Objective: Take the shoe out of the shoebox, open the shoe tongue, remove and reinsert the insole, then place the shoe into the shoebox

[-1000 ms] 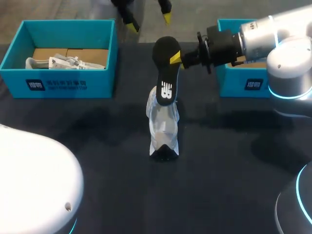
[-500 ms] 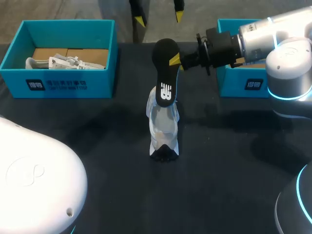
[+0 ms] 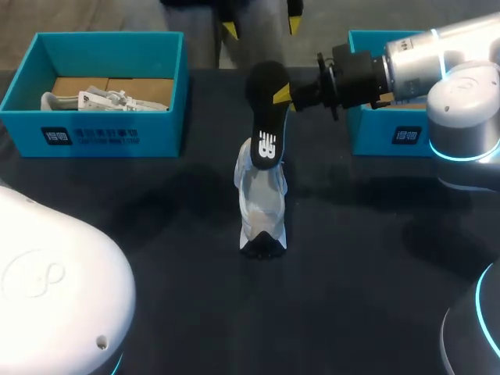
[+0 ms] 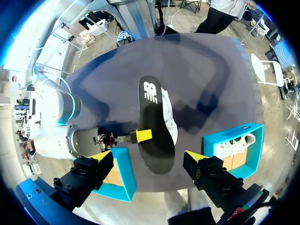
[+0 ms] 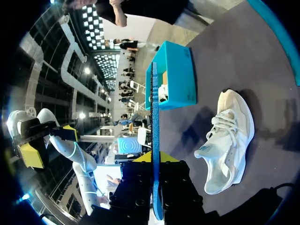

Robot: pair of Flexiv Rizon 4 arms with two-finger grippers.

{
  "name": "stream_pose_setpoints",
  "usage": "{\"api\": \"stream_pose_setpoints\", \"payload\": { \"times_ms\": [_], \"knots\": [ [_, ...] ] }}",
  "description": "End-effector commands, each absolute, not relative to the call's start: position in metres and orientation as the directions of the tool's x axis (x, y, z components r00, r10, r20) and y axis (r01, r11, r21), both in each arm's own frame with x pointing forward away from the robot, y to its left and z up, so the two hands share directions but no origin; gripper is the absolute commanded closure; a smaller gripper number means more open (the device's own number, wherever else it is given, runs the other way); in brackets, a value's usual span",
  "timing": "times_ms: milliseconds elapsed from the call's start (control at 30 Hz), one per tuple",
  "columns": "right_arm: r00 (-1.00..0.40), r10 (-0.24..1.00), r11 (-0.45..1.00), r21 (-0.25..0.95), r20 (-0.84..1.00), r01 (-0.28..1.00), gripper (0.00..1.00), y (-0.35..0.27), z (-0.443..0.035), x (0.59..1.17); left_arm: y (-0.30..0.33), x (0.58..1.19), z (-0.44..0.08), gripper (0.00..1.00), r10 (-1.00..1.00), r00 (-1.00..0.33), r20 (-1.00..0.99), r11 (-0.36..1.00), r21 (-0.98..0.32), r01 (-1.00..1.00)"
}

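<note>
We are pinching the black insole (image 3: 264, 117) by its edge in our right gripper (image 3: 283, 95), holding it tilted above the white shoe (image 3: 262, 207), which is lying at the centre of the table (image 3: 375, 258). Our left gripper (image 3: 262, 26) is hanging at 12 o'clock, fingers spread wide, gripping nothing. One teal shoebox (image 3: 109, 134) is standing at 10 o'clock, holding another shoe (image 3: 94, 101); a second shoebox (image 3: 391, 139) is standing at 2 o'clock.
</note>
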State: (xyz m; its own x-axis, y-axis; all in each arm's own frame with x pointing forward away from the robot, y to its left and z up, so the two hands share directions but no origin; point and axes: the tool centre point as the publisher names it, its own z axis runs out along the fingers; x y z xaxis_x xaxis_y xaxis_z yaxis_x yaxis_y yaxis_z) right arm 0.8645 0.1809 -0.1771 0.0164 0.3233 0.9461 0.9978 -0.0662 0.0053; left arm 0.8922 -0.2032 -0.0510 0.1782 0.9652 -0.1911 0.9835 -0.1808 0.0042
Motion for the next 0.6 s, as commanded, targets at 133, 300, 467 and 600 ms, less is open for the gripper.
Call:
{"api": "stream_pose_setpoints", "payload": {
  "times_ms": [133,300,467,600],
  "knots": [
    [0.017,0.328,-0.067,0.005,0.945,0.998,1.0,0.1822,-0.176,0.8646,-0.2018,0.8926,-0.052,0.0,0.964,0.179,-0.195,-0.181,0.007,0.983],
    [0.018,0.328,-0.069,0.005,0.945,0.998,1.0,0.1805,-0.1759,0.8655,-0.2006,0.8927,-0.052,0.0,0.963,0.177,-0.201,-0.18,0.007,0.984],
    [0.019,0.313,-0.078,0.006,0.95,0.997,1.0,0.1772,-0.1747,0.8669,-0.1988,0.8915,-0.0548,0.0,0.949,0.179,-0.259,-0.18,0.019,0.983],
    [0.019,0.318,-0.082,0.007,0.948,0.997,1.0,0.1745,-0.1738,0.8678,-0.1932,0.8884,-0.0592,0.0,0.927,0.186,-0.327,-0.189,0.021,0.982]
  ]
}}
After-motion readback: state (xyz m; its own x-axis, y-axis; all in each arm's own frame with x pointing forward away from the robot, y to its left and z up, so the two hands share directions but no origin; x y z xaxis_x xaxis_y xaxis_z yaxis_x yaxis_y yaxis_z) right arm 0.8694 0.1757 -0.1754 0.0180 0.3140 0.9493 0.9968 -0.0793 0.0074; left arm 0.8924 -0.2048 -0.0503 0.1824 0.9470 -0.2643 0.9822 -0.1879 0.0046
